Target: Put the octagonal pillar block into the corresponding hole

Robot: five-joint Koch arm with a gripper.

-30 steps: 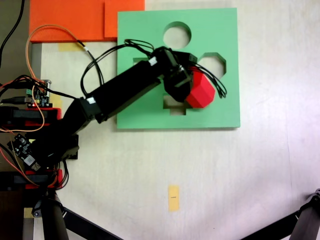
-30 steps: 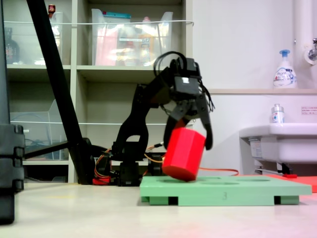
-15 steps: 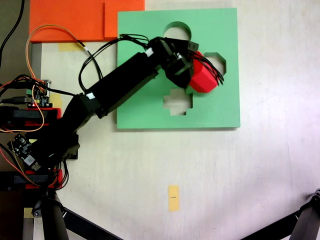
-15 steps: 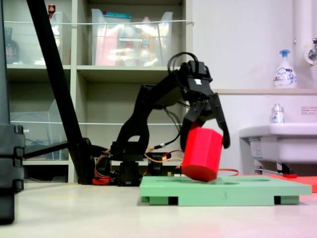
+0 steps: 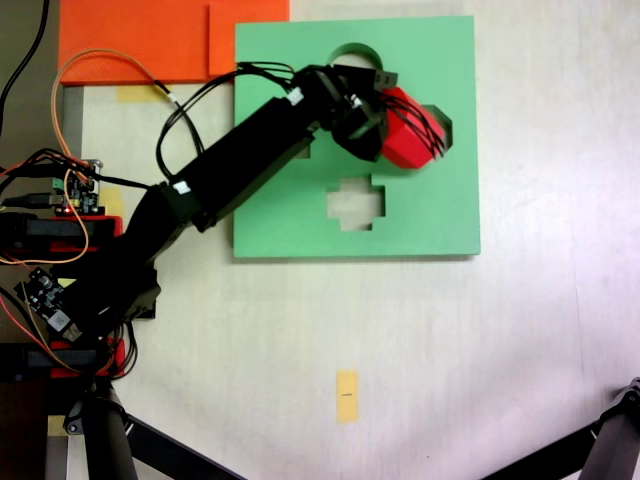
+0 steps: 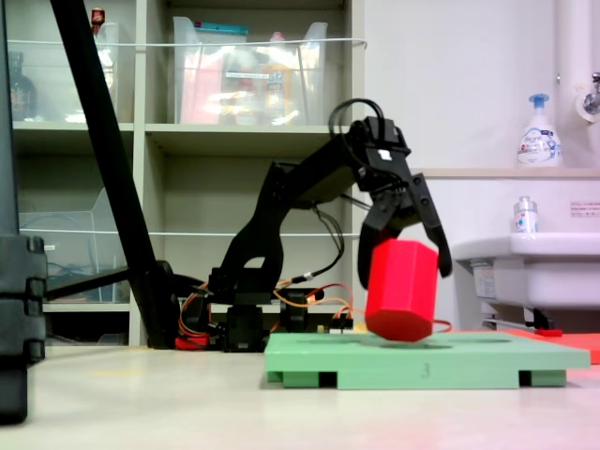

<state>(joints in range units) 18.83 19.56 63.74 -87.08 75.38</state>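
Nearest in the second exterior view: black tripod leg [image 6: 103, 159] at the second exterior view's left, then the pale surface [image 6: 141, 403]. On it sits the green foam board [image 6: 422, 361], flat, marked "3" on its front edge.

The octagonal pillar block [image 6: 401, 289] is red and hangs just above the board, its low end close to the board top; contact cannot be told. Long axis near upright, tilted a little, top leaning toward the second exterior view's right. In the first exterior view the block [image 5: 408, 140] lies over the corresponding hole [image 5: 440, 122], covering most of it; only the hole's right rim shows. Block not seated.

The gripper [image 6: 405, 242] comes down from above, fingers [image 6: 437, 246] clamped on the block's upper sides, one each side.

In the first exterior view the gripper [image 5: 385, 125] reaches in from the first exterior view's left. Black arm [image 5: 240, 165] runs diagonally back to its base [image 5: 80, 290] by the wiring at the first exterior view's left edge.

Cross-shaped cutout [image 5: 356, 203] is open below the block in the first exterior view. Round cutout [image 5: 356, 55] is partly hidden by the gripper.

Orange foam sheet [image 5: 150, 38] touches the board's upper left corner. Yellow tape piece [image 5: 347, 396] lies well apart on the surface.

Far back in the second exterior view: shelves [image 6: 234, 131] with bins, sink [image 6: 525, 267], soap bottle [image 6: 539, 133].
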